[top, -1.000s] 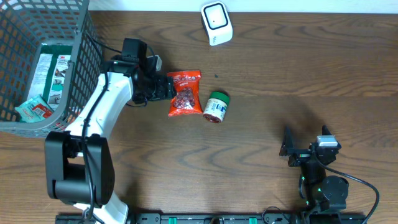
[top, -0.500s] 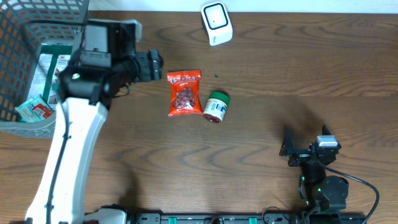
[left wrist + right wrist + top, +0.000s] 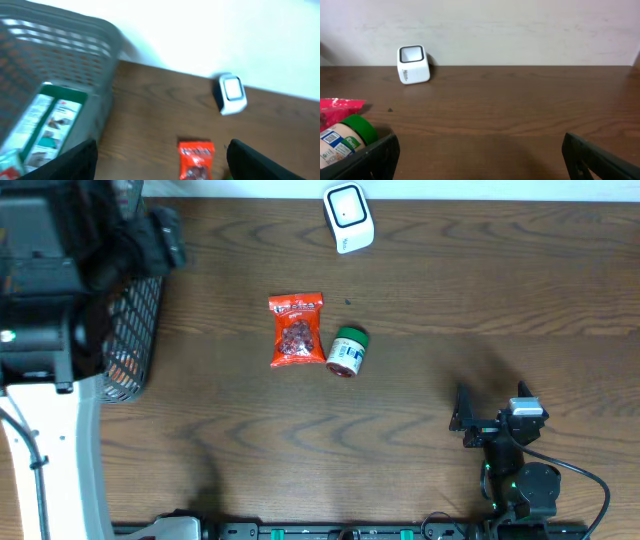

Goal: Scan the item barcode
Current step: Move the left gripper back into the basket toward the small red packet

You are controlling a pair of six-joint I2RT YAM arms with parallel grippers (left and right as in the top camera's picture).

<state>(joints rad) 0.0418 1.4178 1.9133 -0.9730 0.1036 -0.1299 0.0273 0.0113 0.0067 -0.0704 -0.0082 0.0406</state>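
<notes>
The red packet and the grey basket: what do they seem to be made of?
The red packet looks like thin plastic film, probably glossy: flat pouch with a sealed top edge. The grey basket seems moulded plastic, matte: a regular mesh of small openings.

One red snack packet (image 3: 297, 330), one green-lidded jar (image 3: 348, 351), one white scanner (image 3: 348, 217) and one grey mesh basket (image 3: 102, 75) sit on the one tabletop (image 3: 450, 300). Inside the basket, one green-and-white box (image 3: 47, 122) shows plainly; a second item (image 3: 6, 162) is only a blurred sliver at the frame edge. There are two robot arms, the left arm (image 3: 45, 410) and the right arm (image 3: 512, 455)
</notes>
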